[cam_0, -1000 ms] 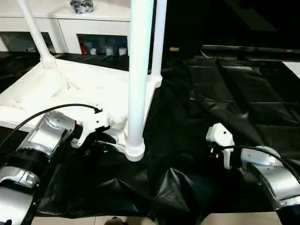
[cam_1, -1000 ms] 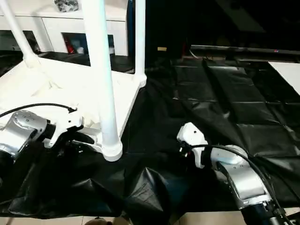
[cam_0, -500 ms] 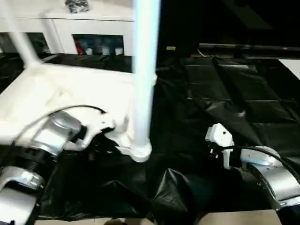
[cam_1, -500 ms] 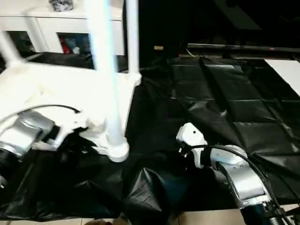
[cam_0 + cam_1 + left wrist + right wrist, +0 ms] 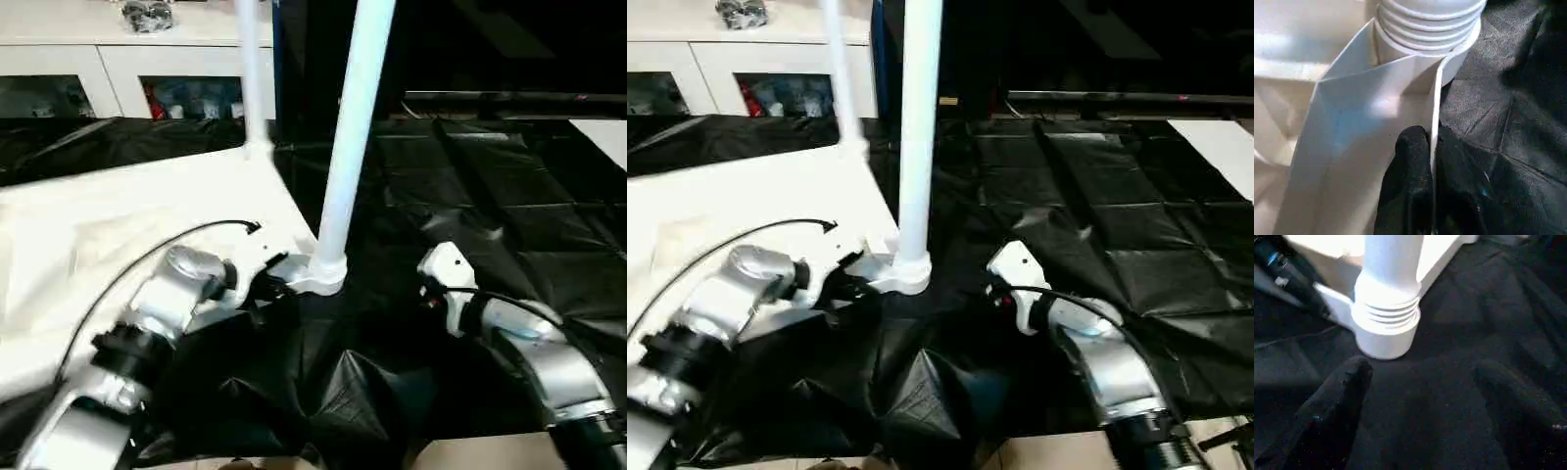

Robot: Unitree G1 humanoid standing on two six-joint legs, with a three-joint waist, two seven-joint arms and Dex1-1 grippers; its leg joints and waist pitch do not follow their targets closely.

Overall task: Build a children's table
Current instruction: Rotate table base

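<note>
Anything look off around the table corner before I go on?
Nothing looks broken or spilled. The table top lies upside down with the near leg upright in its corner socket. The left claw is shut on the thin edge wall beside that socket. The black sheet bunches into a ridge just below the corner.

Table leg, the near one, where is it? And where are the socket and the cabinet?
Near leg (image 5: pixel 351 137), left eye view, middle of the white tube.
Socket (image 5: pixel 1385 329), right wrist view, ribbed collar round the leg's foot.
Cabinet (image 5: pixel 59 64), left eye view, white front above the glass doors.
</note>
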